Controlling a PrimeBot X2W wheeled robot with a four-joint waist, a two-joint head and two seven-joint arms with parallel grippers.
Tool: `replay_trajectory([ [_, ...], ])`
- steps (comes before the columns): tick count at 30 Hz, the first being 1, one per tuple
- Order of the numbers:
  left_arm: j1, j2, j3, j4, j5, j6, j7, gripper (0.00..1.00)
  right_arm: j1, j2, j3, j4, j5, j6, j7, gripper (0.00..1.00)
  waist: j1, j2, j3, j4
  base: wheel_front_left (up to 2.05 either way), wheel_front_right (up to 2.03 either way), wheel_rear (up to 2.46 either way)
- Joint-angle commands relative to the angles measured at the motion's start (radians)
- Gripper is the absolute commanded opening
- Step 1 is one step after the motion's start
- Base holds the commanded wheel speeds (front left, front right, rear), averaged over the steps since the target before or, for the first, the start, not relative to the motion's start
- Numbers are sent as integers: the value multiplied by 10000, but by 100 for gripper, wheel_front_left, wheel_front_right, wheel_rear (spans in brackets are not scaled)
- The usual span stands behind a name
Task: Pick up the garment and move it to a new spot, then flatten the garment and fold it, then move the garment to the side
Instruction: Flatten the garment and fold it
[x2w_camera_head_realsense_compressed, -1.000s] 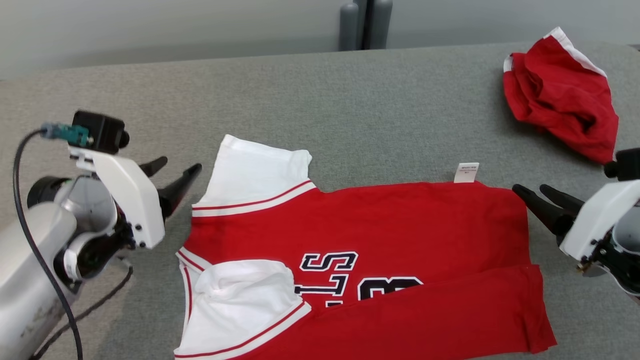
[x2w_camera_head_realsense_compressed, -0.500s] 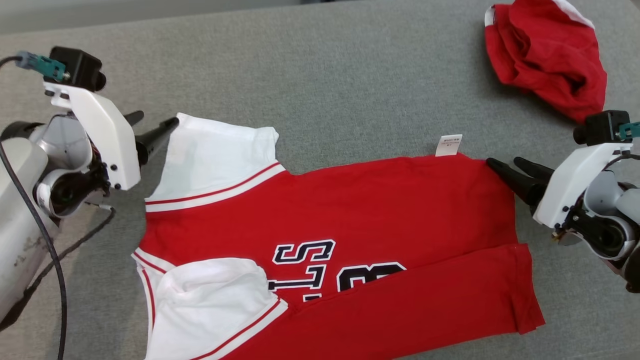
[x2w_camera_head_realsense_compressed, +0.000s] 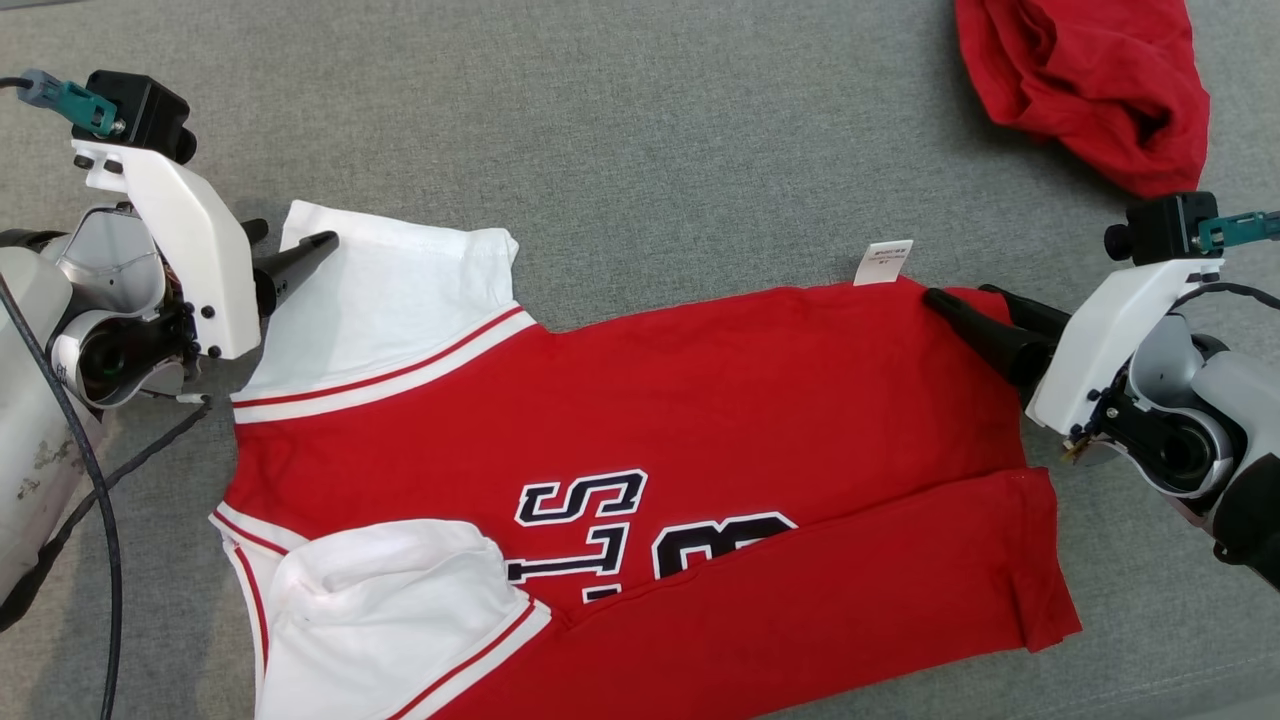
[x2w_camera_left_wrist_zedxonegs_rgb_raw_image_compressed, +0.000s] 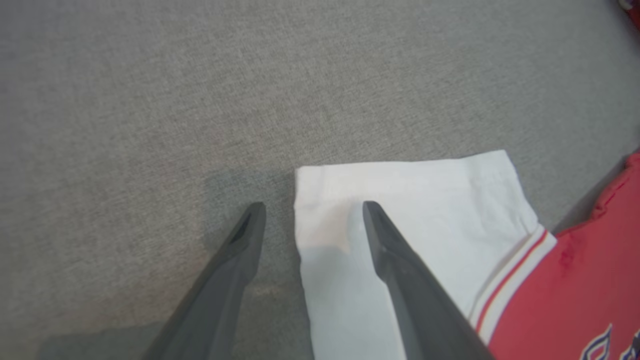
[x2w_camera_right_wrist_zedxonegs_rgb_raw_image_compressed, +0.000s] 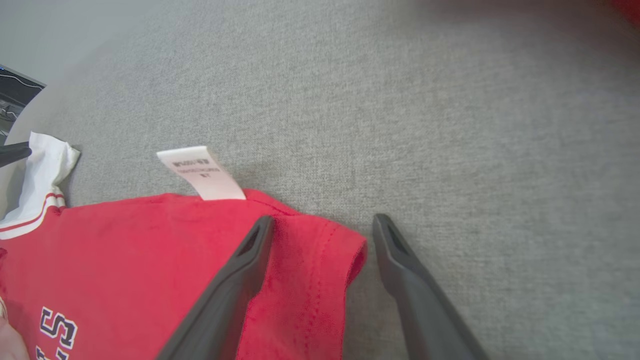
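**Red jersey lying spread on the table, both claws standing open at its far corners**

Red and white, the garment (x2w_camera_head_realsense_compressed: 640, 420) is lying spread across the grey table (x2w_camera_head_realsense_compressed: 700, 150), with its near edge folded up over the lower part of the dark lettering (x2w_camera_head_realsense_compressed: 580, 500). A second, crumpled red cloth (x2w_camera_head_realsense_compressed: 1090, 90) is sitting well apart at the far right.

The left claw (x2w_camera_head_realsense_compressed: 298, 234) is reaching in with its fingers spread. The left wrist view is making the placement plain: one finger is hanging over bare table, the other over the white sleeve (x2w_camera_left_wrist_zedxonegs_rgb_raw_image_compressed: 415, 210), with the sleeve's side edge running between them. Whether either tip is pressing down, I cannot tell.

The right claw (x2w_camera_head_realsense_compressed: 958, 293) is also standing apart. The right wrist view is showing one finger over the red hem and the other over the table, the hem corner lying between them and the white care label (x2w_camera_right_wrist_zedxonegs_rgb_raw_image_compressed: 200, 172) just beside.

Compared with a second ago, the camera is looking further down, so the whole picture is sitting differently. Beyond that shift, the left claw, then short of the sleeve, is now straddling its edge, and the right claw, then off the hem corner, is now over it.
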Motion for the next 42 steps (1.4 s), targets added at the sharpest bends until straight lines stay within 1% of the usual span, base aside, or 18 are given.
replay_trajectory([
  [1, -214, 17, -11, 34, -110, -50, 77, 100, 30, 65, 37, -37, -37, 4, 33, 100, 0, 0, 26, -4, 0, 0, 0],
  [3, -258, 34, -31, 39, -150, -68, 176, 100, 28, 64, 35, -117, -34, 4, 62, 100, 0, 0, 64, -10, 0, 0, 0],
  [9, -380, 71, -146, 128, 51, -88, -142, 100, 29, 154, 50, -242, -57, 4, 89, 100, 0, 0, 165, -55, 0, 0, 0],
  [18, -419, 11, -290, 330, -70, -83, -163, 100, 41, 180, 34, -465, -102, 4, -9, 100, 0, 0, 273, -140, 0, 0, 0],
  [19, -440, -5, -311, 335, -76, -85, -177, 100, 51, 179, 36, -492, -108, 4, -9, 80, 0, 0, 279, -147, 0, 0, 0],
  [20, -450, -26, -332, 324, -90, -84, -176, 100, 60, 172, 35, -522, -111, 4, 1, 49, 0, 0, 283, -152, 0, 0, 0],
  [21, -447, -39, -353, 306, -120, -86, -179, 74, 68, 162, 31, -550, -115, 4, 10, 35, 0, 0, 281, -154, 0, 0, 0],
  [22, -447, -41, -373, 290, -127, -87, -183, 47, 77, 149, 24, -574, -124, 4, 20, 25, 0, 0, 273, -155, 0, 0, 0],
  [23, -453, -36, -386, 264, -137, -87, -198, 31, 86, 131, 17, -584, -139, 4, 20, 8, 0, 0, 259, -155, 0, 0, 0],
  [24, -465, -23, -395, 240, -161, -88, -221, 14, 91, 107, 13, -582, -169, 4, 11, 0, 0, 0, 241, -153, 0, 0, 0],
  [25, -467, -6, -406, 229, -187, -88, -236, 0, 103, 86, 10, -576, -190, 4, -10, 0, 0, 0, 213, -149, 0, 0, 0],
  [33, -433, 85, -381, -88, -515, -88, -418, 0, 191, -76, -30, -684, -308, 4, -208, 0, 0, 0, -71, -2, 0, 0, 0],
  [42, -37, 241, -497, -727, -975, -88, -578, 0, 424, -331, -32, -693, -387, 4, -330, 0, 0, 0, -702, 400, 0, 0, 0],
])
